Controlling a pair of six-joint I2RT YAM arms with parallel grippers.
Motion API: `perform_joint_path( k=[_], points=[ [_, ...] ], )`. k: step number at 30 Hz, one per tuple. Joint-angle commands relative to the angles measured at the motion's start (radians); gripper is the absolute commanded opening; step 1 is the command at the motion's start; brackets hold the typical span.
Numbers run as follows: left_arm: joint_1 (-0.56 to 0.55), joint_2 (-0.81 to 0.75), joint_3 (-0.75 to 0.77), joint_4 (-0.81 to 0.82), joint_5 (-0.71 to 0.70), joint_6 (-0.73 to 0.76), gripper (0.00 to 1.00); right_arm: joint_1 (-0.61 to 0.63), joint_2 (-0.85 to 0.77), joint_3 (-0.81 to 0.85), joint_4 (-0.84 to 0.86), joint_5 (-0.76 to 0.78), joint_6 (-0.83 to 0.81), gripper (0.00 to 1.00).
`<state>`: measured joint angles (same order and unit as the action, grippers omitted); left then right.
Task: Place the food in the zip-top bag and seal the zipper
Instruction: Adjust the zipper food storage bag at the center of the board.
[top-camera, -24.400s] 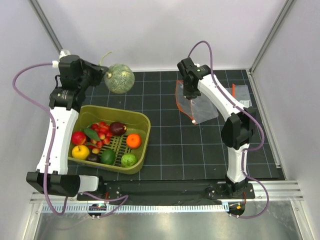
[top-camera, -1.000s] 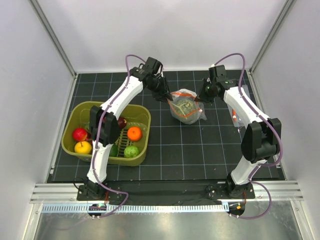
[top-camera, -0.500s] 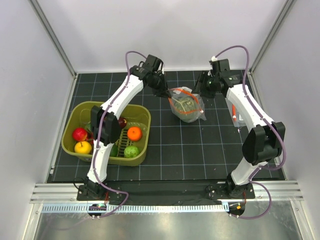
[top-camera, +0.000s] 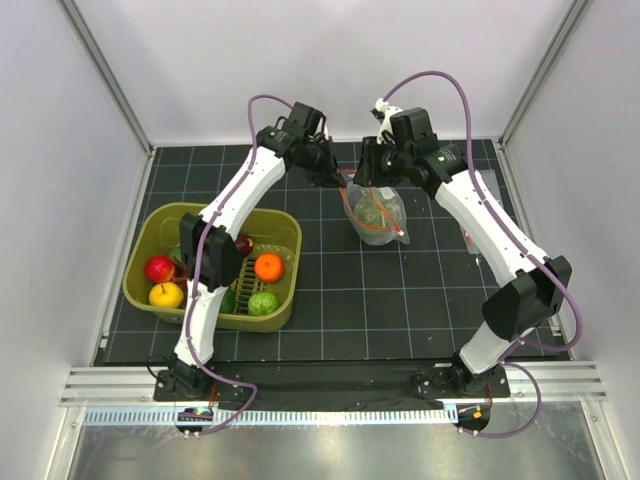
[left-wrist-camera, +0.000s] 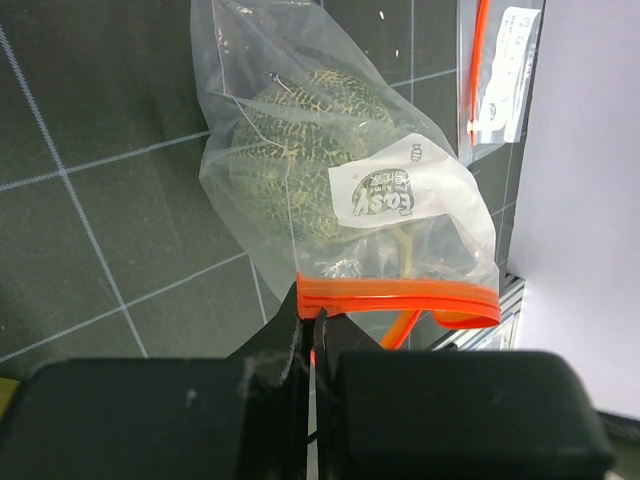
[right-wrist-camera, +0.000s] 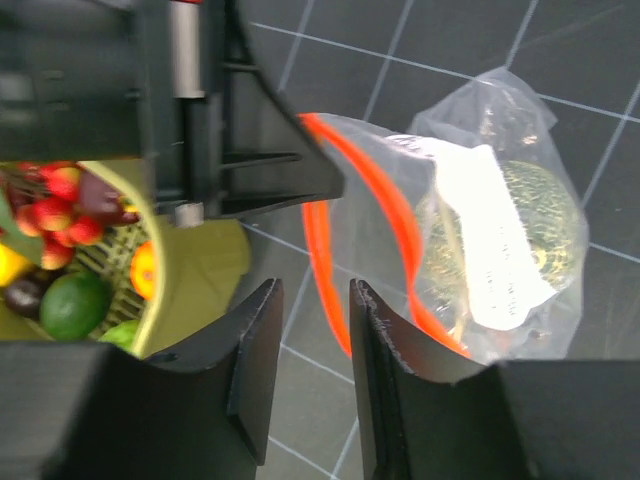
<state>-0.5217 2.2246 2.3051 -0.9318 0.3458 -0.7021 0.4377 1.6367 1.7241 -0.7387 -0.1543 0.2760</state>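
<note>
Two arms reach over the dark gridded desk (top-camera: 400, 300), each carrying one tool. There are two clear bags. One is the zip-top bag (left-wrist-camera: 445, 250). The other is a second bag (left-wrist-camera: 497, 60) lying on the desk well beyond the left tool's tips, cut off by the frame edge in the left wrist view. The left tool (left-wrist-camera: 310, 335) is clenched on one end of the zipper (left-wrist-camera: 400, 292), so the bag reaches out ahead of its tips. Inside is one pale-green netted melon (left-wrist-camera: 300, 150), the only food in it. The right tool (right-wrist-camera: 312, 295) is released, its jaws parted with bare desk showing in the gap. The bag's mouth lies just ahead of its tips, and there the orange strip splits into two lines, so the mouth gapes. One olive basket (top-camera: 285, 240) sits back along the left arm, well apart from the bag. It holds one red piece (top-camera: 158, 268), one yellow piece (top-camera: 166, 295), one orange (top-camera: 268, 267) and one light green piece (top-camera: 263, 302). A dark red-purple piece (top-camera: 244, 245) is half hidden behind the left arm, and a cluster of small red fruits (right-wrist-camera: 60, 205) is too jumbled to count. A white label (left-wrist-camera: 385, 192) on the bag reads something like "easy". Its smaller print is illegible, as is the writing on the second bag.
</note>
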Motion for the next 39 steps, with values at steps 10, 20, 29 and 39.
perform_joint_path(
  k=[10,20,29,39],
  points=[
    [0.000,-0.062,0.126,-0.005,0.052,-0.039,0.00,0.004,0.078,0.034,-0.040,0.206,-0.023,0.42],
    [0.011,-0.065,0.123,-0.009,0.071,-0.057,0.00,0.010,0.081,0.028,-0.096,0.469,-0.060,0.56],
    [0.014,-0.062,0.119,-0.018,0.079,-0.053,0.00,0.009,0.167,0.054,-0.079,0.441,-0.084,0.53],
    [0.069,-0.048,0.187,-0.039,0.107,-0.108,0.00,0.027,0.261,0.592,-0.572,0.608,0.027,0.01]
  ],
)
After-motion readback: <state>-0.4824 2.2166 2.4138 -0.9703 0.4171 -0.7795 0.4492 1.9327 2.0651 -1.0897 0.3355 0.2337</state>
